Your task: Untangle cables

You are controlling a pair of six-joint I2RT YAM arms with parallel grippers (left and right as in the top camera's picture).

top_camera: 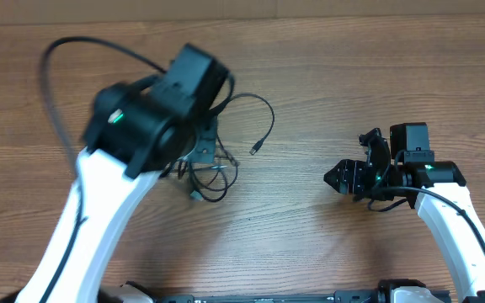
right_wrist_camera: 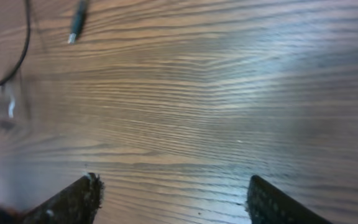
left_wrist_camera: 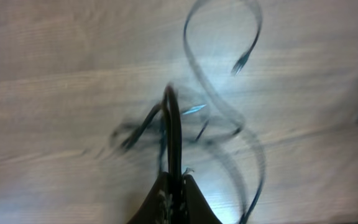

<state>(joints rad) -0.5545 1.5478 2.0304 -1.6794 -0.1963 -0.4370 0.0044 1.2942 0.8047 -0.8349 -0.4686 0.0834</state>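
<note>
Puts the cables (top_camera: 217, 172) in a heap at 9 o'clock of the right gripper (top_camera: 337, 177), well apart, loose plug (top_camera: 255, 150) nearest it. Shows right jaws wide and empty; left gripper (left_wrist_camera: 174, 186) directly over the heap, jaws pinched on one strand, so nearer.

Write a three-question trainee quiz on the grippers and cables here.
1. True or false: the right gripper hangs open over bare table.
2. Which is shut on a strand of the cables? A. left gripper B. right gripper C. neither
3. Fill in: the cables lie on the robot's ___ side.
Key: 1 true; 2 A; 3 left.
</note>
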